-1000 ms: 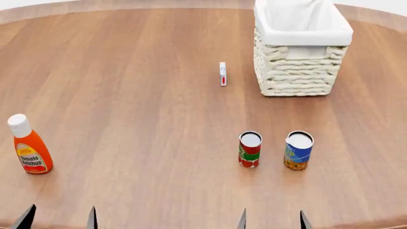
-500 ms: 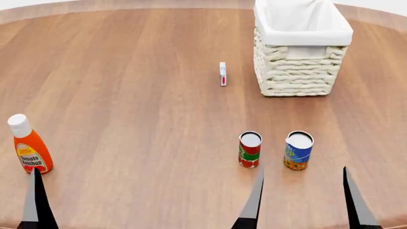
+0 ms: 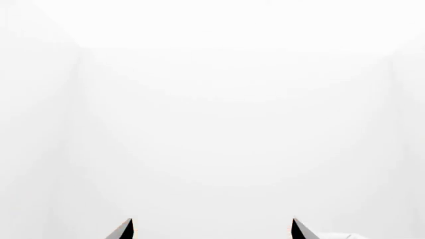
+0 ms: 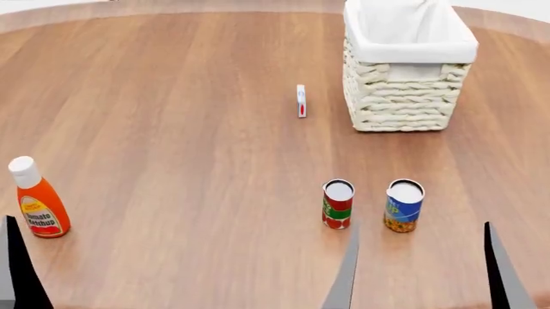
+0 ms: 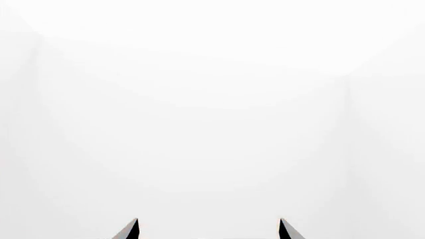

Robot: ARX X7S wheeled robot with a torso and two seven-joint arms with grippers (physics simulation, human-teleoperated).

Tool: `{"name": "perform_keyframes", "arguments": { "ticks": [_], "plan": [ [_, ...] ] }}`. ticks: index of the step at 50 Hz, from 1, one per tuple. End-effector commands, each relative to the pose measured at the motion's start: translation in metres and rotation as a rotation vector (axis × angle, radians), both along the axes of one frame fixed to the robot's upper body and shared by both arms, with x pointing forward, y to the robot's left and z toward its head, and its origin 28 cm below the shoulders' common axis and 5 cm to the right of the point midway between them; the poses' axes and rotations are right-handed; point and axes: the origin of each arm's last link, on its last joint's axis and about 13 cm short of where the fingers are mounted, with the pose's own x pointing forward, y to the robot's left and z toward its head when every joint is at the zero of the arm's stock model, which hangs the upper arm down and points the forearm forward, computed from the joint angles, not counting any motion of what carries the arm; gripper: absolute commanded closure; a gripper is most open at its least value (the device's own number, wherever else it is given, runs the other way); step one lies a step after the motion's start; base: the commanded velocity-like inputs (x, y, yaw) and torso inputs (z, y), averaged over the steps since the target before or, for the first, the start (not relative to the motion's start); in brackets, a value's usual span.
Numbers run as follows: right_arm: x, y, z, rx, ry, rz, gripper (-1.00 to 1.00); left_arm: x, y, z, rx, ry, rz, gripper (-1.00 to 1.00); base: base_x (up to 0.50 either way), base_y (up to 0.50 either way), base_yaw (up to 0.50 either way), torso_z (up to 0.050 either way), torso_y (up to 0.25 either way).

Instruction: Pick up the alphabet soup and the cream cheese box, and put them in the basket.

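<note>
Alphabet soup: which of the two cans it is cannot be read; a red and green labelled can (image 4: 338, 204) and a blue and yellow labelled can (image 4: 403, 205) stand upright side by side, apart, on the near part of the bench.
Cream cheese box: small thin white carton with a red dot (image 4: 301, 101), standing on edge on the brown wooden bench (image 4: 172, 96), left of the basket and apart from it, well beyond the cans.
Basket: tall cream woven wicker basket with a white cloth liner over its rim (image 4: 404, 96), at the far right of the bench.
Right pincer (image 4: 421, 273): open wide, holding and touching nothing; two dark pointed fingers (image 4: 346, 277) rise from the lower edge of the head view, just short of the cans.
Left pincer (image 3: 211, 230): spread apart in its wrist view, gripping nothing; only one dark finger (image 4: 17, 270) shows in the head view, near the ketchup.
Wrist views: both show only finger tips against blank white.
Ketchup: orange bottle with a white cap (image 4: 35, 201), upright at the near left, well apart from the cans.
</note>
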Motion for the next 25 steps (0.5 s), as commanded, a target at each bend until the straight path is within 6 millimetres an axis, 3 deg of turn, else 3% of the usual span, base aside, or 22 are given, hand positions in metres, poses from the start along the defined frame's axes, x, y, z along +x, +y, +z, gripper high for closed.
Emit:
{"name": "perform_keyframes", "arguments": {
  "ticks": [1,25],
  "plan": [
    [0.0005,-0.0004,-0.0012,-0.012,0.005,0.003,-1.00,0.0027,-0.0011,-0.0046,0.008,0.006,0.002,-1.00,0.17,0.00,0.00,0.000,0.000],
    [-0.0007,0.0017,0.0048,-0.048,-0.012,0.031,-1.00,0.0018,-0.0001,-0.0020,0.018,0.014,-0.014,-1.00,0.22,0.00,0.00,0.000,0.000]
  ]
}}
